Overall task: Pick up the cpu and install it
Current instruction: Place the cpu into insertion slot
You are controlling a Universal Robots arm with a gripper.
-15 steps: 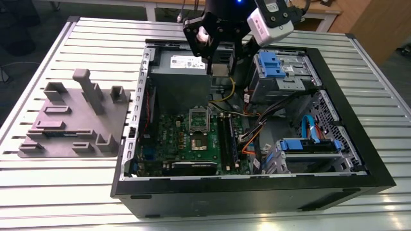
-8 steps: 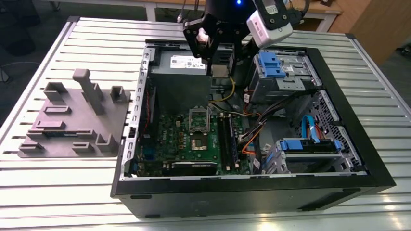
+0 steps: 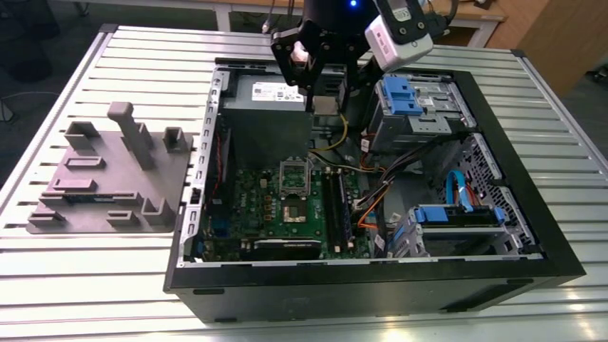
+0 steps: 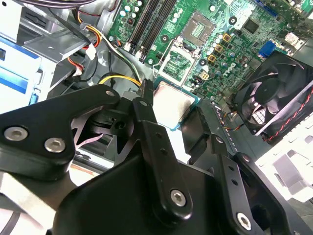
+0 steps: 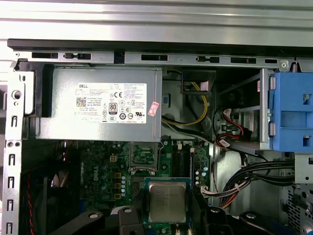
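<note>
My gripper [image 3: 323, 100] hangs above the open computer case [image 3: 560, 256], over its far part beside the power supply. It is shut on the cpu [image 3: 326, 105], a small flat square chip with a dull silver-grey top. In both wrist views the cpu [image 4: 171, 104] [image 5: 167, 200] sits level between the black fingers [image 4: 146, 127], held by its edges. The gripper [image 4: 172, 111] [image 5: 167, 208] floats above the green motherboard [image 3: 285, 214]. The open cpu socket [image 3: 295, 187] [image 4: 179, 63] [image 5: 143, 155] lies a short way off on the board, its metal frame raised.
The grey power supply [image 5: 98, 103] with a white label fills the case's far corner. Blue drive cages [image 3: 404, 96] [image 5: 293, 112] and cable bundles [image 3: 380, 192] crowd the exterior view's right. A black fan [image 4: 274, 103] sits by the board. A grey fixture tray [image 3: 105, 178] lies outside the case.
</note>
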